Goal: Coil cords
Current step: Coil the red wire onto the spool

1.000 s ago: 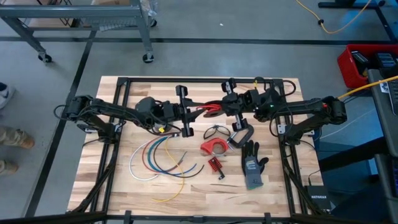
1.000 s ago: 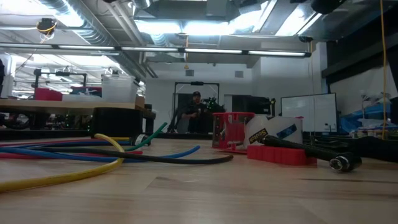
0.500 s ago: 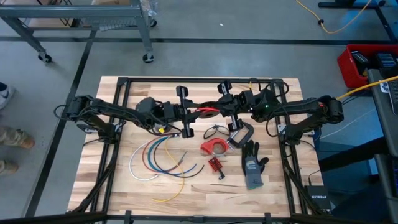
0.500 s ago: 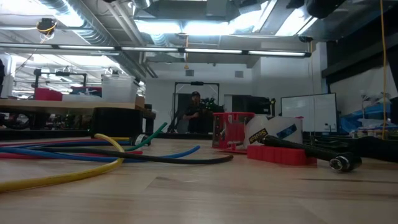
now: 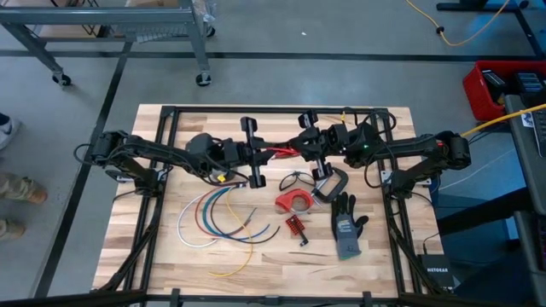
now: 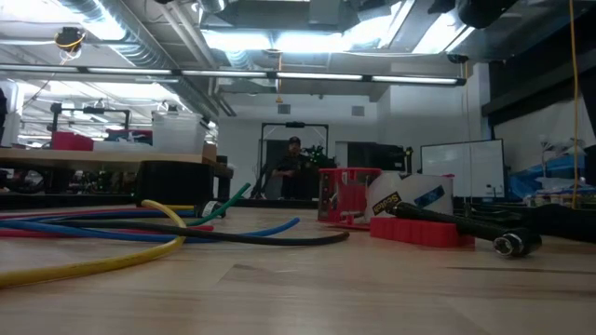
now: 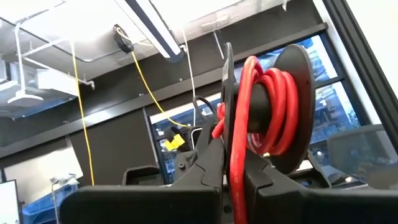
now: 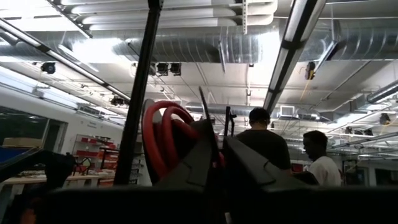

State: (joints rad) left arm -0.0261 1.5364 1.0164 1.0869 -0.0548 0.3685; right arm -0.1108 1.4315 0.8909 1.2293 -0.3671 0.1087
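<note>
Left gripper (image 5: 256,154), clamped on the red cord (image 5: 281,153) at upper centre of the high view, faced the right gripper (image 5: 303,150), barely parted beside that coil, so winding looked underway; next needed a regrip.

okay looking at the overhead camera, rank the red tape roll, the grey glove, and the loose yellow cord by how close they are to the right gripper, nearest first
Measured from the right gripper, up at mid-table beside the red cord:
1. Red tape roll, just below it toward the table's near edge.
2. Grey glove, lower and toward the right side.
3. Yellow cord, lowest, toward the left side.
</note>
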